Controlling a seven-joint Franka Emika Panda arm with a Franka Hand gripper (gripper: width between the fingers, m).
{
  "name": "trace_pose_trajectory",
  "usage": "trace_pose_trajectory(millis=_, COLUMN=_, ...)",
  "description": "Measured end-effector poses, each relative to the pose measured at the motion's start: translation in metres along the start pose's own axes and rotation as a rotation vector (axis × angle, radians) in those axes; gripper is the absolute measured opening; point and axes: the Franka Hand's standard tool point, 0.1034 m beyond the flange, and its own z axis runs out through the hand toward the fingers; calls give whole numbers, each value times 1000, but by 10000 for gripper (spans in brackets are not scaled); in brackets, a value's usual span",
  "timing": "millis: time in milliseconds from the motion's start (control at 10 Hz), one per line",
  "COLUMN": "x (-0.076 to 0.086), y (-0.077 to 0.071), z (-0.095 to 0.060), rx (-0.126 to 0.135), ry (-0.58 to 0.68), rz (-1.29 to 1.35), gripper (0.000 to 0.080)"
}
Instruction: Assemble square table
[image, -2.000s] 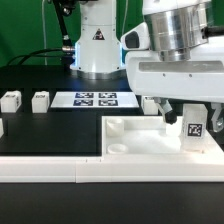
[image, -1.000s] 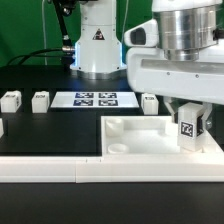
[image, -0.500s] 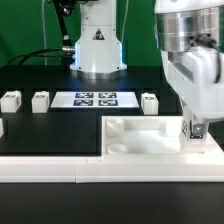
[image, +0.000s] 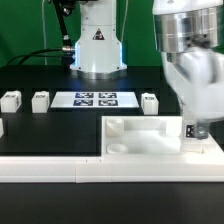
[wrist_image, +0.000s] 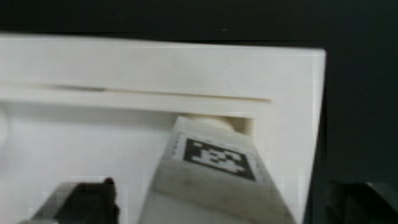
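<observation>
Straddling the leg, jaws spread, gaps both sides; leg upright at 3 o'clock corner of square top, exterior view.

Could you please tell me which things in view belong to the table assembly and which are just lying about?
Belong to the job: the square table top; the leg standing at its corner; three loose legs behind it.
Just lying about: the marker board; the long white border rail.
</observation>
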Motion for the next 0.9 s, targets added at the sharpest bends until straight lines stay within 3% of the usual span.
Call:
trace_pose_trajectory(millis=100, x=2, y=2, z=1, rx=16, ry=12, rz=-95, gripper=636)
trace_pose_trajectory(millis=400, x=4, y=2, z=2, rx=10, ry=18, rz=-292, gripper=647)
trace_pose_trajectory(millis=600, x=4, y=0, z=-3, rx=-23, ry=26, rz=-641, gripper=649)
trace_pose_trajectory(millis=700, x=-3, y=-3, z=-5, rx=-63, ry=11, rz=-854, gripper=649)
trace_pose_trajectory(millis=800, x=-9, y=-4, z=-4, rx=-77, ry=-1, rz=-906, gripper=649)
trace_pose_trajectory(millis=900, x=-7, y=-4, z=-3, rx=-74, ry=2, rz=-872, gripper=649)
